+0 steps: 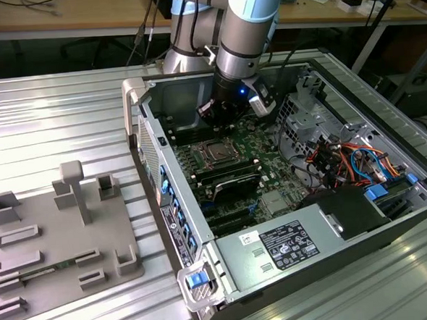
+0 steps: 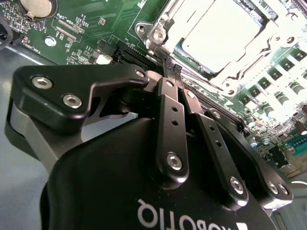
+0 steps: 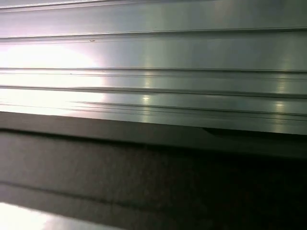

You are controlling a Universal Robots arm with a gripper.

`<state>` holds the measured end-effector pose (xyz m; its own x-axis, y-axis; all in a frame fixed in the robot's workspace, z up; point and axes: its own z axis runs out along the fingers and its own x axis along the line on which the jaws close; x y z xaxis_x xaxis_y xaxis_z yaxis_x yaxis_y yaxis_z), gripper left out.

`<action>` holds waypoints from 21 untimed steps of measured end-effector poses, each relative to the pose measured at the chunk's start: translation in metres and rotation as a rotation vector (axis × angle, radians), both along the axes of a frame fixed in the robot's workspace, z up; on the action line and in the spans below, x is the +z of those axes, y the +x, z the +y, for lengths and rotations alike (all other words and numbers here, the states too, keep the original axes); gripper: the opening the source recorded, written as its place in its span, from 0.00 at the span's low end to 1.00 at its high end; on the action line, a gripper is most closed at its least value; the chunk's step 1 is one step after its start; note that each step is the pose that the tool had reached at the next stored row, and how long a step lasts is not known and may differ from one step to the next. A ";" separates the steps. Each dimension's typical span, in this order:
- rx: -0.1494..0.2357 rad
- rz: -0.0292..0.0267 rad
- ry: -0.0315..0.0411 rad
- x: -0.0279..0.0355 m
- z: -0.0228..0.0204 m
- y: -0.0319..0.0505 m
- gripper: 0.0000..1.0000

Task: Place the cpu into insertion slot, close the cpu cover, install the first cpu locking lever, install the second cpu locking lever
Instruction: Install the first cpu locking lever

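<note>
1. In the exterior view, the arm reaches down into the open computer case point(image 1: 206, 273) lying on the ribbed metal counter point(image 1: 59, 119). The hand point(image 1: 221, 110) sits in the upper middle of the frame, just above the green motherboard point(image 1: 271, 153). Just below it lies the insertion slot point(image 1: 214, 153). The case walls close in at the hand's upper and left sides; open room lies toward the lower right, over the memory slots point(image 1: 229, 175).

2. In the second wrist view, the fingers point(image 2: 171, 72) are pressed together, tips meeting with nothing between them, at the socket's corner. The cpu point(image 2: 225, 33) already sits in the slot at the upper right, and the cpu cover point(image 2: 165, 24) appears to lie down around it, though glare makes this uncertain. I judge the lever step is in hand; it calls for a steady push on a thin lever.

3. The first wrist view shows ribbed metal point(image 3: 153, 52) above a dark band.
</note>
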<state>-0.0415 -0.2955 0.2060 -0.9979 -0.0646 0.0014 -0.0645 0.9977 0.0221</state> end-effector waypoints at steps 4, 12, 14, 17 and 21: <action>0.000 -0.0002 0.0000 0.0005 0.0000 0.0000 0.11; 0.000 0.0000 0.0000 0.0005 -0.0026 0.0003 0.11; 0.000 0.0001 -0.0001 0.0005 -0.0031 0.0003 0.11; 0.000 0.0001 -0.0003 0.0001 -0.0035 0.0006 0.11; 0.000 0.0000 -0.0002 -0.0005 -0.0038 0.0009 0.11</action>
<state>-0.0406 -0.2993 0.2055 -0.9979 -0.0648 0.0014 -0.0647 0.9977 0.0219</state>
